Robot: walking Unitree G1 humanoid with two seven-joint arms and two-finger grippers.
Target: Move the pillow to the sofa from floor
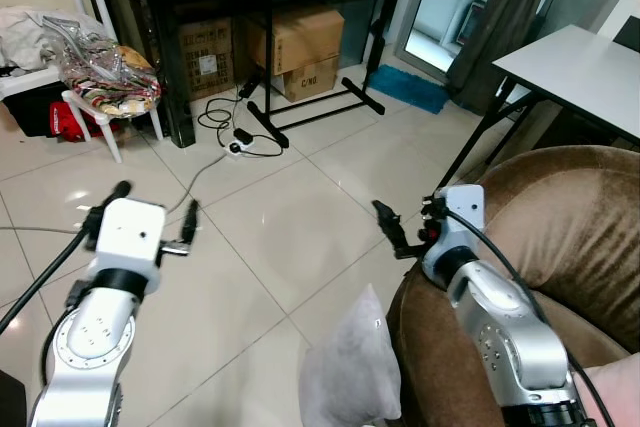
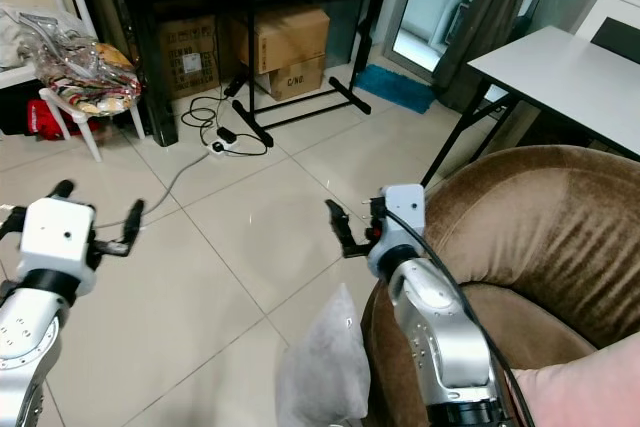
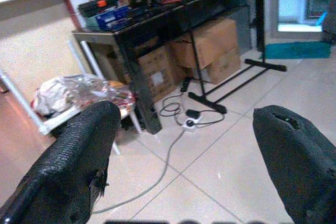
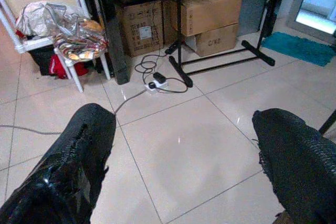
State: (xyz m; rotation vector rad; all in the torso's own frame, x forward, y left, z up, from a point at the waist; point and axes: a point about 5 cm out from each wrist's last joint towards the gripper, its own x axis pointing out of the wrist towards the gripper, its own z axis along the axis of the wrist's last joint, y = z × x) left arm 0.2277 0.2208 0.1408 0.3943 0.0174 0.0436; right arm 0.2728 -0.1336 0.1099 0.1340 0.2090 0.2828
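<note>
Grey pillow [image 1: 345, 372] on tiled floor [image 1: 270, 237], leaning against brown sofa [image 1: 570, 237]; not yet grasped. Step in hand: approach. Left tool [image 1: 155, 217] and right tool [image 1: 405, 227] both raised, fingers spread, empty; pillow low between them, nearer right tool, below and well apart from both. Next move, judged: bend, lower tools to pillow, close on its sides, lift onto sofa.

Grey pillow [image 1: 345, 372], brown sofa [image 1: 560, 217], pale glossy floor tiles [image 1: 280, 227], teal mat [image 1: 405, 87]
</note>
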